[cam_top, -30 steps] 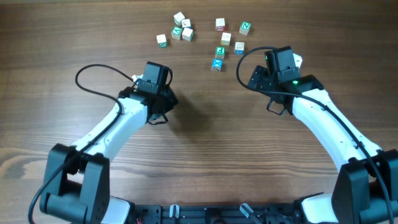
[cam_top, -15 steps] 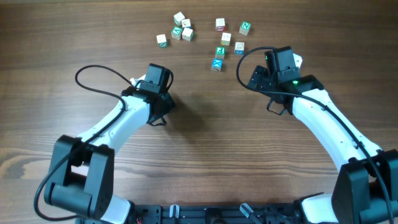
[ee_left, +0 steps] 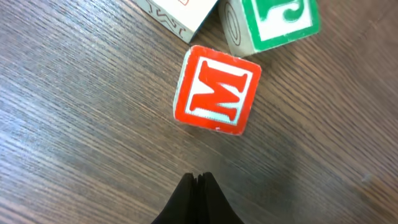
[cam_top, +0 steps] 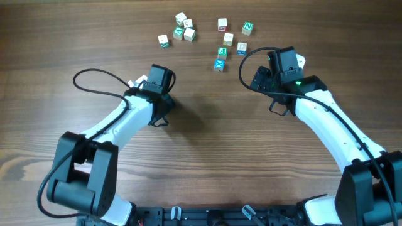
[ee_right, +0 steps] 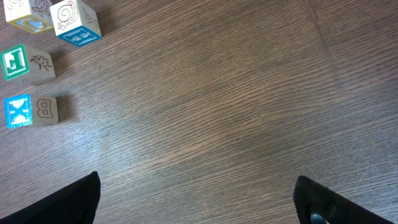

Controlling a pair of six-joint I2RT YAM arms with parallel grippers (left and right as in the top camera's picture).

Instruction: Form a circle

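Nearest the base, two white arms reach out over a wooden table. The left gripper has its black fingers pressed together, holding nothing, with the tips just short of a red M cube. Just beyond it sit a green-faced cube and a white cube. The right gripper stands spread wide and empty over bare wood, a blue X cube and a green E cube at its view's left edge. Farther across, the letter cubes lie loose in a left cluster of five and a right cluster of six, not in a ring.
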